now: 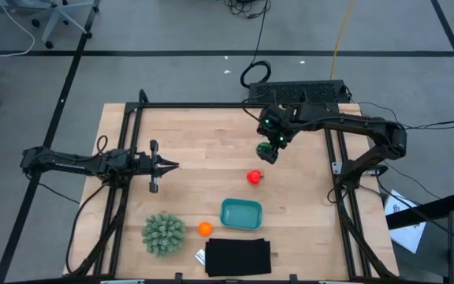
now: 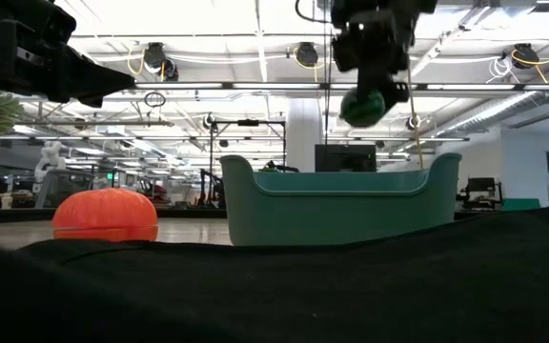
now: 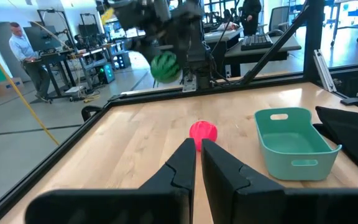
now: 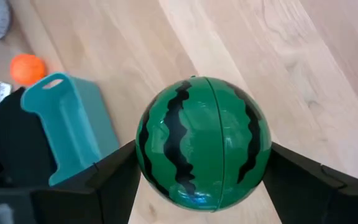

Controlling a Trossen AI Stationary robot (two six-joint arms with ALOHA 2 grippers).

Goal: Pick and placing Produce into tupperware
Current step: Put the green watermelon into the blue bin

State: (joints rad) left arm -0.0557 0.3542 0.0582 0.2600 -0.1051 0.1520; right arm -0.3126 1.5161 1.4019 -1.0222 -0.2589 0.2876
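The right gripper (image 1: pixel 269 150) is squeezing the green striped ball (image 1: pixel 268 152) btw its two fingers, one on each side, so the ball is sitting snug and not slipping. In the right wrist view the ball (image 4: pixel 202 142) is filling the gap btw the fingers. The gripper is holding it up in the air, well above the counter (image 1: pixel 195 142), prob. so it can travel over the other toys w/o bumping them.

The teal tub (image 1: pixel 241 214) is the landmark here. The ball is hanging up high and beyond the tub's far side, near but not over it yet. In the low view the ball (image 2: pixel 362 107) is floating above the tub's rim (image 2: pixel 341 181). The tub looks empty, so I think this ball is going in first. Next the arm prob. needs to come over the tub, go down, then let go.

The red fruit (image 1: pixel 254 177) is lying on the counter just past the tub's far side, btw the tub and the held ball. The orange ball (image 1: pixel 204 229) is sitting near the tub's left end. The spiky plant (image 1: pixel 163 233) is further left of it. The black flat thing (image 1: pixel 238 257) is lying at the tub's near side.

The left gripper (image 1: pixel 170 166) is closed on nothing and waiting well away to the tub's left.
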